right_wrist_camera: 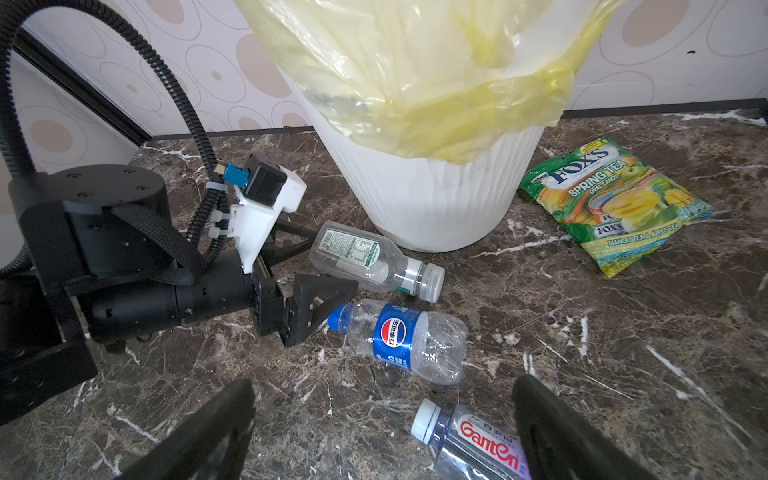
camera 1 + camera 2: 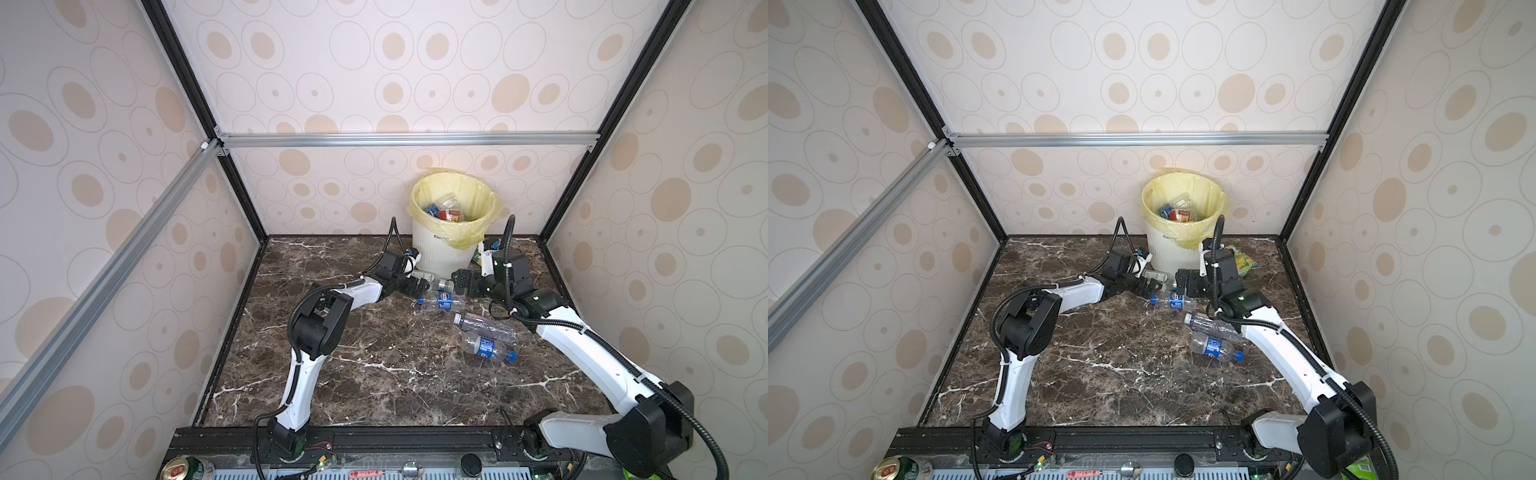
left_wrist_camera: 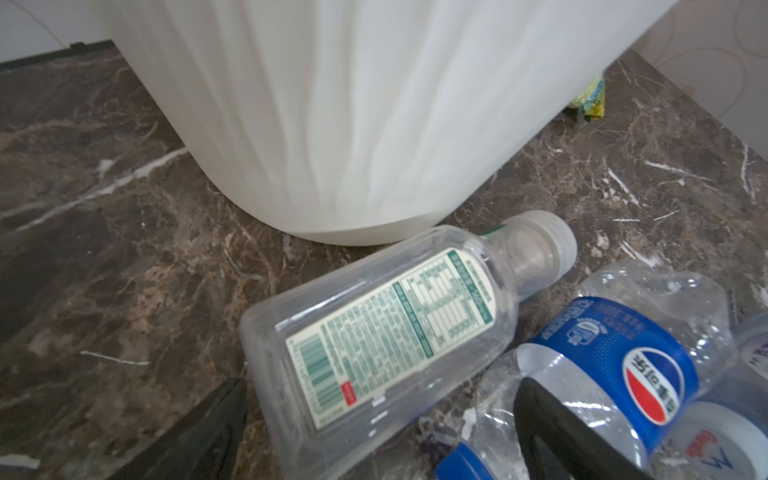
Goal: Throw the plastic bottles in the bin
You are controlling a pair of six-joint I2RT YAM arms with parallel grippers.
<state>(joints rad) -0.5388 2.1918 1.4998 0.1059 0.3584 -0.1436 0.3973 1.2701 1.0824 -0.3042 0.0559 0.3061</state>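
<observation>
Right wrist view: left jaws gape astride the clear bottle [image 1: 365, 257] by the bin [image 1: 436, 195], apparently to clamp it. Right jaws gape empty.

Pale wallpapered walls [image 2: 374, 62] with beige ovals all around, a silver aluminium rail [image 2: 407, 139] across the back, black frame posts [image 2: 179, 70] in the corners, and a dark brown, white-veined marble desk [image 2: 374, 374] under soft, even light.
</observation>
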